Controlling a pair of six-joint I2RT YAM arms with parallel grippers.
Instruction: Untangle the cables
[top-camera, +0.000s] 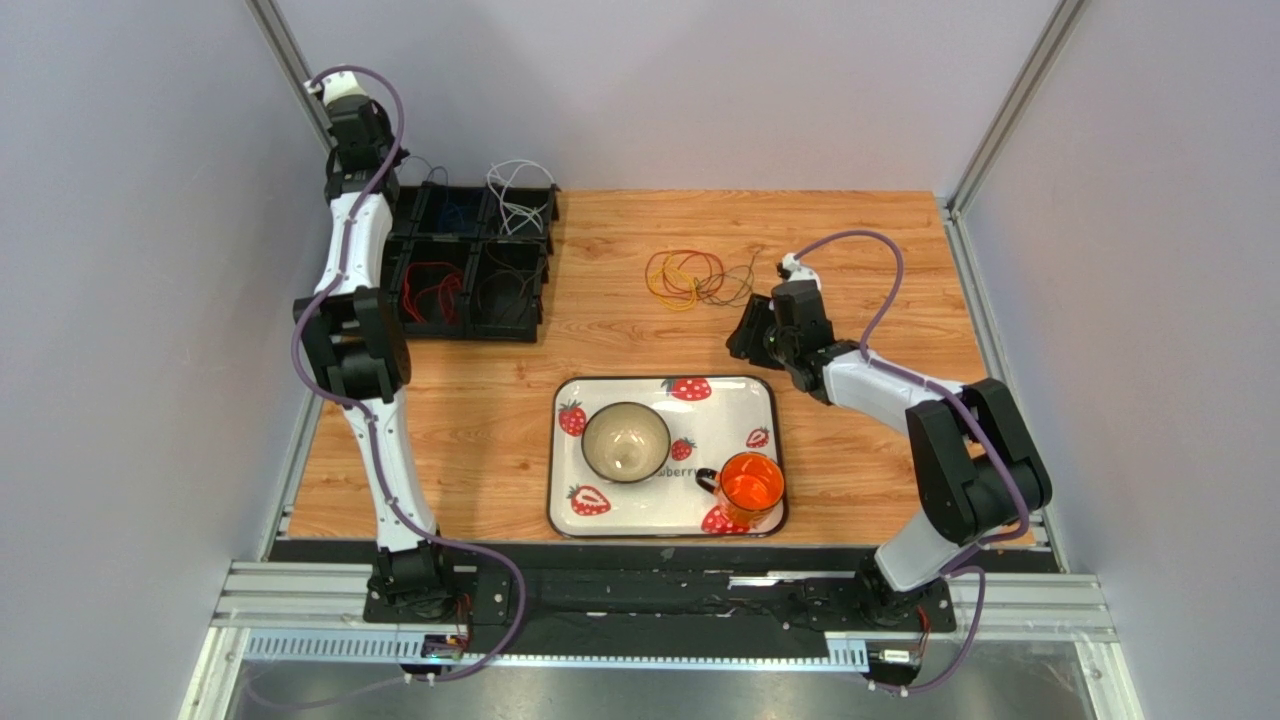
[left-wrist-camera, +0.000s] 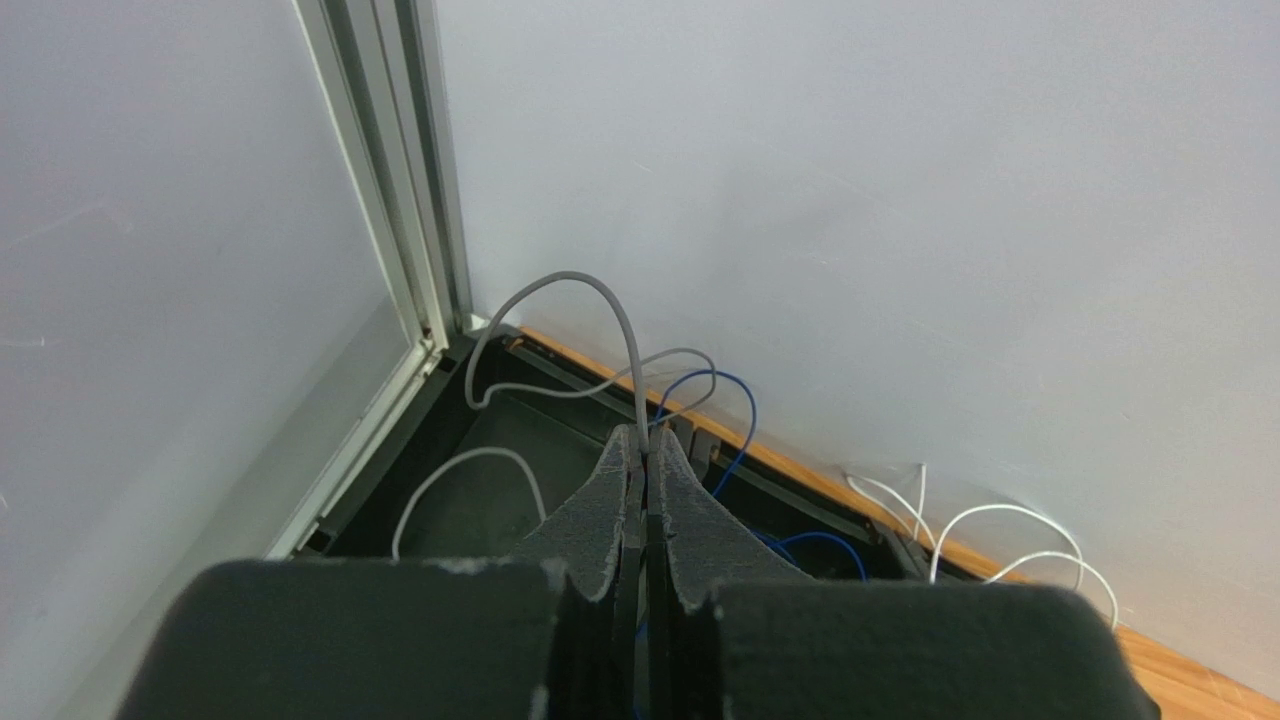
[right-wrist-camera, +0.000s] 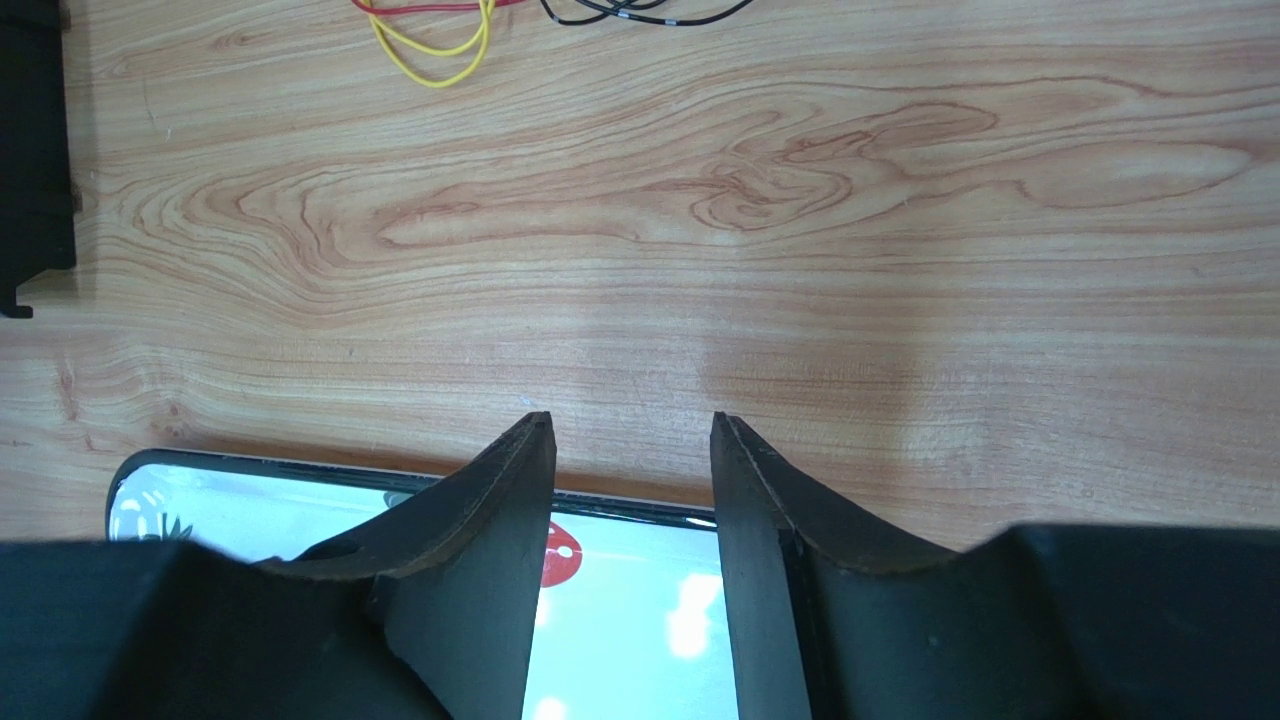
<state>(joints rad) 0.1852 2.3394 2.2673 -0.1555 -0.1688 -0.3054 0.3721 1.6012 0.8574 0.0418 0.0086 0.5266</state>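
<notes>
Your left jaws clench a thin grey wire (left-wrist-camera: 568, 276), held over the black compartment bin (left-wrist-camera: 481, 525), likely for sorting. Right jaws hang released above the wooden surface (right-wrist-camera: 842, 270), near the red-yellow-dark wire tangle (top-camera: 694, 276).

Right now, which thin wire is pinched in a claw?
The grey wire, clamped in the left gripper above the black bins; the yellow-red bundle lies loose on the table.

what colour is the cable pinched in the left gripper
Grey. The cable loops up from the shut left gripper, clearest in the left wrist view.
</notes>
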